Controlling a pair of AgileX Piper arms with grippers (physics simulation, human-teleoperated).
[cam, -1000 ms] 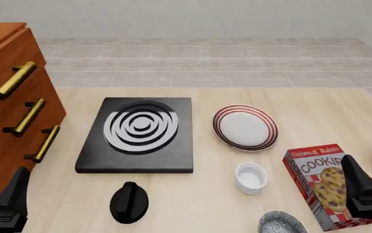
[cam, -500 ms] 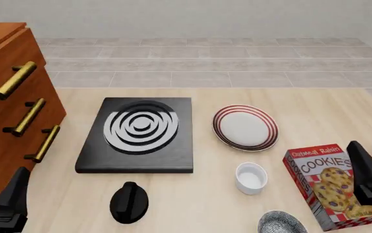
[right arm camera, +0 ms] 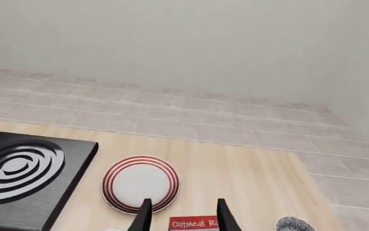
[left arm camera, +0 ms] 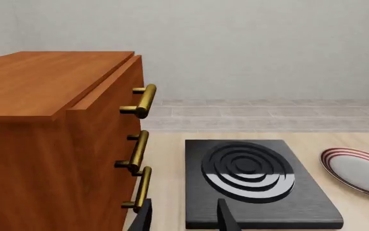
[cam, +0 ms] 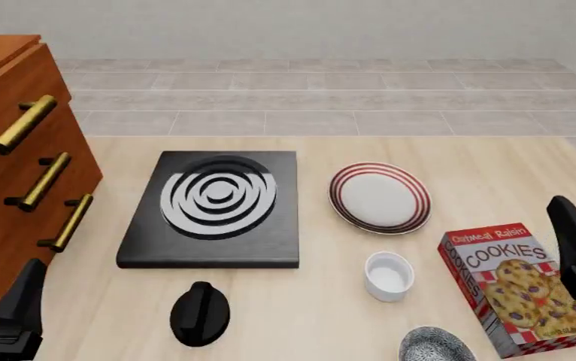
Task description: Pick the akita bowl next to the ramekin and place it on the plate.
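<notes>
Akita bowl (cam: 434, 347) sits at the near edge of the light wood counter (cam: 489, 162), close to the white ramekin (cam: 389, 276). Only the front view shows it. Grey floor tiles and a pale wall are behind the counter.

I count one plate (cam: 380, 197), one cookie box (cam: 519, 289), one black burner (cam: 213, 207), one black knob (cam: 200, 313) and three gold handles on the brown drawers (cam: 7, 150).

No view shows the second speckled bowl (right arm camera: 294, 224) well.

My left gripper (left arm camera: 184, 204) and right gripper (right arm camera: 184, 202) both have their fingers apart and hold nothing.
</notes>
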